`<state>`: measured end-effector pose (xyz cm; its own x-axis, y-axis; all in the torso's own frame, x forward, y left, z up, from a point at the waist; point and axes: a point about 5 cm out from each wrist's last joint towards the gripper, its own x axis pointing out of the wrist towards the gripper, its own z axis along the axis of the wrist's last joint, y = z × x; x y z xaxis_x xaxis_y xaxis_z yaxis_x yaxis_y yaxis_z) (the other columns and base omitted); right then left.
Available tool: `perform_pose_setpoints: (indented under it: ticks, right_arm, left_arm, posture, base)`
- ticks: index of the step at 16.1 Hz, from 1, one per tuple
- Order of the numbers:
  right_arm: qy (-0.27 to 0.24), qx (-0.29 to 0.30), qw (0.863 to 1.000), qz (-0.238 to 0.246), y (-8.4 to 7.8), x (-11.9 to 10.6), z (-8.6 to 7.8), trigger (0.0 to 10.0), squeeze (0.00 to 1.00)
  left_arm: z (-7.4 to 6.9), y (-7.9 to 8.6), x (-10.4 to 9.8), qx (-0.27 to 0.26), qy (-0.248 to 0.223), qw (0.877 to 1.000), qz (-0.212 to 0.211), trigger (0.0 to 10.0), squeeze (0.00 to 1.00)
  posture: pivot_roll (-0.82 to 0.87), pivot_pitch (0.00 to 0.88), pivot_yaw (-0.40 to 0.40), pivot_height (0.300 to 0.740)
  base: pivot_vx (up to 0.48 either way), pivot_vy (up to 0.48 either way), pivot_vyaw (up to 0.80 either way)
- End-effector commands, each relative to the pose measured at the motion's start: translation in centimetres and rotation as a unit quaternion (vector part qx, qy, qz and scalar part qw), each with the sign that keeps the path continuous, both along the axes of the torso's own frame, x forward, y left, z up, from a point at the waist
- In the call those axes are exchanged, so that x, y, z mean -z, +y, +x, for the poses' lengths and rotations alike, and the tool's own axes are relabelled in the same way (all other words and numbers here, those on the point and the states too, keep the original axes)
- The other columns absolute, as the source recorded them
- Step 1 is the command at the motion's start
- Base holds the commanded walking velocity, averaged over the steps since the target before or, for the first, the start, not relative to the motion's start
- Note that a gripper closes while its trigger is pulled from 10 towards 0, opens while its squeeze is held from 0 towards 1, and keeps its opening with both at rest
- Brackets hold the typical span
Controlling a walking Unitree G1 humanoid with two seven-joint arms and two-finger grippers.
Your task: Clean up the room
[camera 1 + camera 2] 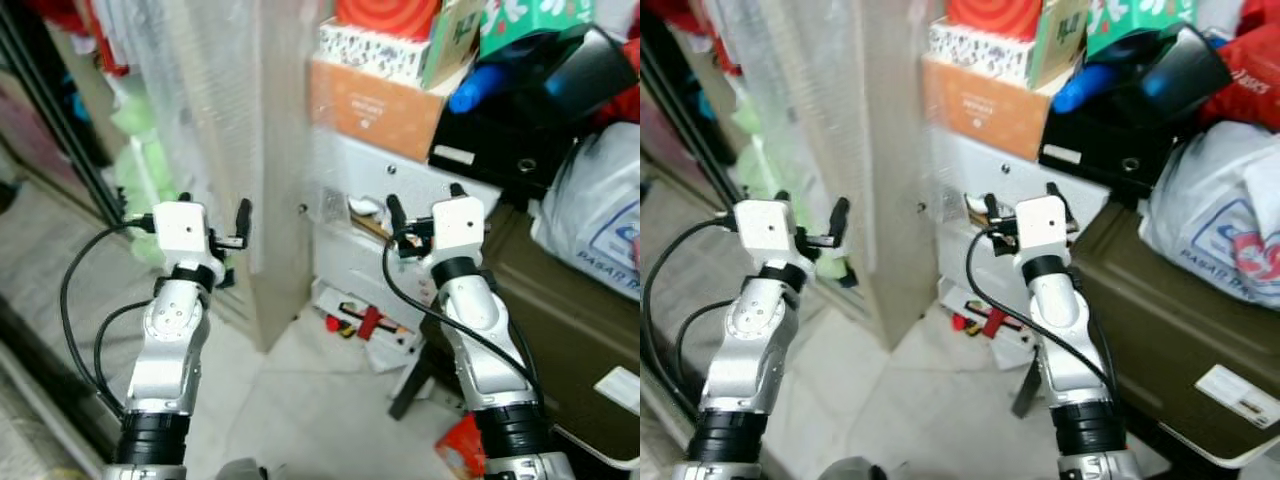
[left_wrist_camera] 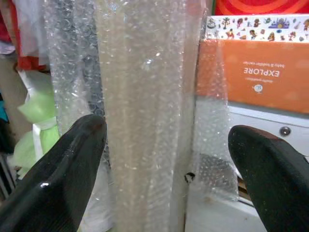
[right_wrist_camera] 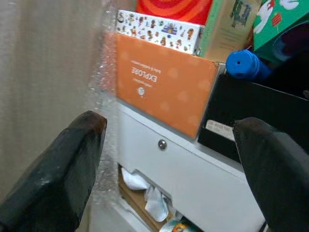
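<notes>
Both sets of jaws stand wide and empty: the left gripper (image 2: pixel 164 169) faces a tall bubble-wrapped panel (image 2: pixel 145 106), the right gripper (image 3: pixel 169 164) faces an orange box (image 3: pixel 164 92) on the white drawer unit (image 3: pixel 193 169), beside a green trunk (image 1: pixel 1170 330).

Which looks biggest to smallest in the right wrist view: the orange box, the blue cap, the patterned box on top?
1. orange box
2. patterned box, its printed front showing
3. blue cap

The last two don't look close.
</notes>
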<state>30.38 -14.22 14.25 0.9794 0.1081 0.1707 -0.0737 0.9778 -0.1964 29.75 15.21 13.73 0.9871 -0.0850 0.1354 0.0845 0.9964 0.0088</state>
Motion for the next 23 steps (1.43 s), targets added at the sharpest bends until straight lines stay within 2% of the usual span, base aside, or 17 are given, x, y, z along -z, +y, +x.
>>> perform_pose_setpoints:
  ticks: [1, 5, 13, 17, 23]
  right_arm:
    - [-0.001, -0.003, 1.000, 0.004, 0.3, -0.2, 0.2, 10.0, 0.00]
    - [-0.001, -0.003, 1.000, 0.003, 0.3, -0.2, 0.2, 10.0, 0.00]
    - [-0.006, -0.001, 1.000, -0.009, 0.3, -0.2, 0.3, 10.0, 0.00]
    - [-0.007, -0.005, 1.000, -0.014, 0.4, -0.2, 0.2, 10.0, 0.00]
    - [-0.006, -0.011, 1.000, -0.016, 0.6, -0.1, 0.3, 10.0, 0.00]
  left_arm:
    - [0.0, 0.4, -0.2, -0.001, -0.004, 1.000, 0.000, 10.0, 0.00]
    - [0.1, 0.3, -0.2, 0.003, -0.004, 1.000, -0.002, 10.0, 0.00]
    - [0.0, 1.0, -0.1, -0.020, 0.001, 1.000, -0.006, 10.0, 0.00]
    - [-0.5, 1.4, 0.0, -0.028, 0.004, 1.000, -0.003, 10.0, 0.00]
    - [-0.4, 1.4, 0.2, -0.026, 0.008, 1.000, 0.002, 10.0, 0.00]
  posture:
    - [-0.01, 0.000, -0.012, 0.740]
    - [-0.01, 0.000, -0.012, 0.740]
    - [-0.01, 0.000, -0.012, 0.740]
    - [-0.01, 0.000, -0.013, 0.740]
    - [0.00, 0.000, -0.006, 0.740]
  base:
    - [0.296, 0.000, 0.00]
    - [0.313, 0.000, 0.00]
    - [0.000, 0.000, 0.00]
    - [0.000, 0.000, 0.80]
    - [0.000, 0.000, 0.80]
